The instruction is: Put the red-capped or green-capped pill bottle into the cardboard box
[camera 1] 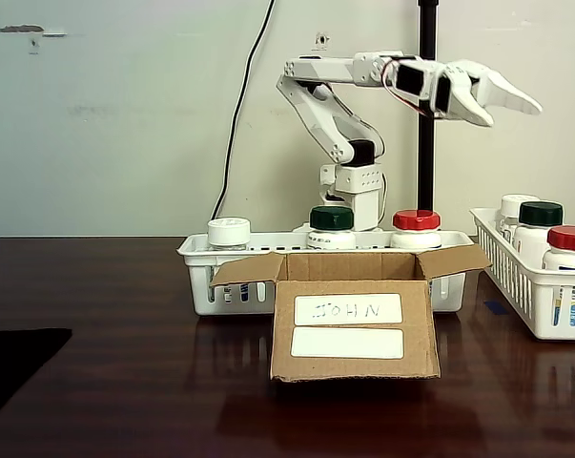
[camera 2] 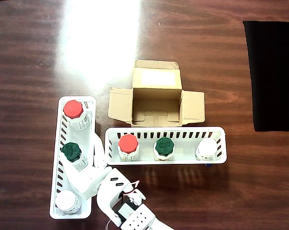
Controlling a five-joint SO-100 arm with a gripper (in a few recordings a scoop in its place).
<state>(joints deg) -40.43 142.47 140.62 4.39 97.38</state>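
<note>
The gripper [camera 1: 502, 100] hung high above the side basket [camera 2: 58, 143] with its fingers spread and nothing between them. The green-capped pill bottle [camera 2: 72, 153] stood in the middle of this basket, between a red-capped bottle [camera 2: 74, 110] and a white-capped bottle [camera 2: 67, 201]. To grasp it well, I think the arm should come straight down over the cap, because the neighbours and the basket wall are close. The cardboard box [camera 2: 156, 100] stood open and empty just beside the long basket [camera 2: 166, 132].

Dark polished wooden table [camera 1: 125, 305] under bright glare, pale scuffed wall [camera 1: 125, 114] behind, black mat [camera 2: 271, 74] at one edge
</note>
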